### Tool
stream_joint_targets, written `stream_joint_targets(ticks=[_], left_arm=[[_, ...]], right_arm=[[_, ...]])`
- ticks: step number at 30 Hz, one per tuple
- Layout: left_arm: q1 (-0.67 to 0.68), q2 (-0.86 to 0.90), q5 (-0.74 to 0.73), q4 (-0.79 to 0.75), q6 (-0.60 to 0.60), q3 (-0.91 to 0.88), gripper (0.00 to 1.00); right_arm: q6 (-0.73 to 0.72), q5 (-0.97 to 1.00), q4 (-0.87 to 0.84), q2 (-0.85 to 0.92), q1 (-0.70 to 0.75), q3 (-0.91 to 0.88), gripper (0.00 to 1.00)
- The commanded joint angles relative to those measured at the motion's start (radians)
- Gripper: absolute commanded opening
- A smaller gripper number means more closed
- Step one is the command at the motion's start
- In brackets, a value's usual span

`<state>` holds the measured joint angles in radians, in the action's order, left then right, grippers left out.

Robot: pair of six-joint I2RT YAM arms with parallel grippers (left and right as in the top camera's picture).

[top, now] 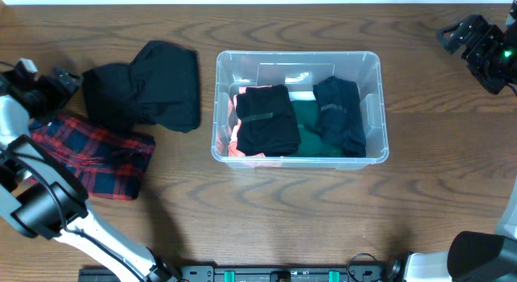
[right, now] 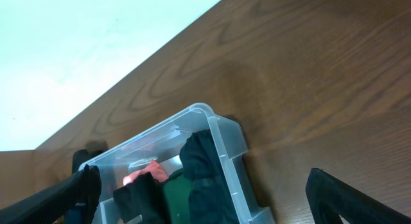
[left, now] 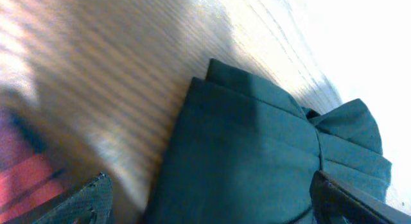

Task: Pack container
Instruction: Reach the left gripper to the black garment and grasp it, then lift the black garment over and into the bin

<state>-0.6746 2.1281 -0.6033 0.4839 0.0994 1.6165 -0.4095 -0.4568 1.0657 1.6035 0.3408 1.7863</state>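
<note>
The clear container (top: 300,56) stands mid-table. Inside lie a folded black garment (top: 266,120), a green one (top: 311,135), a dark navy one (top: 340,114) and a bit of pink cloth (top: 233,146). Left of it on the table lie a black garment pile (top: 145,94) and a red plaid garment (top: 98,157). My left gripper (top: 69,82) is at the far left beside the black pile, open; in the left wrist view its fingers (left: 83,201) straddle the dark garment (left: 257,153) without gripping it. My right gripper (top: 454,35) hovers open at the back right, away from the container (right: 228,131).
Bare wooden tabletop (top: 436,193) surrounds the container. The table's back edge meets a pale surface (right: 96,44). A corner of the red plaid garment (left: 26,179) shows by the left finger. The arm bases stand at the front edge.
</note>
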Motion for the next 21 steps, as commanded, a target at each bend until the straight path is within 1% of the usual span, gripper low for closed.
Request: stream_joint_targets(ticks=[1,4,10,14,16,17,19,21], left_arm=[[0.031,0.045,-0.013,-0.016,-0.017,0.020,0.98],[0.044,0.066,0.027,-0.024,-0.016,0.020,0.98],[0.053,0.098,0.040,-0.030,-0.017,0.020,0.98],[0.061,0.134,0.032,-0.016,-0.016,0.020,0.98],[0.069,0.151,-0.014,-0.013,-0.017,0.020,0.99],[0.072,0.157,-0.038,-0.013,-0.017,0.020,0.98],[0.080,0.167,-0.087,-0.015,-0.017,0.020,0.93],[0.089,0.172,-0.101,-0.014,-0.016,0.020,0.85]], right_arm=[[-0.005,-0.011,0.002,0.000,0.006,-0.001,0.99],[-0.005,-0.011,0.002,0.000,0.006,-0.001,0.99],[-0.005,-0.011,0.002,0.000,0.006,-0.001,0.99],[-0.005,-0.011,0.002,0.000,0.006,-0.001,0.99],[-0.005,-0.011,0.002,0.000,0.006,-0.001,0.99],[-0.005,-0.011,0.002,0.000,0.006,-0.001,0.99],[-0.005,-0.011,0.002,0.000,0.007,-0.001,0.99],[-0.005,-0.011,0.002,0.000,0.006,-0.001,0.99]])
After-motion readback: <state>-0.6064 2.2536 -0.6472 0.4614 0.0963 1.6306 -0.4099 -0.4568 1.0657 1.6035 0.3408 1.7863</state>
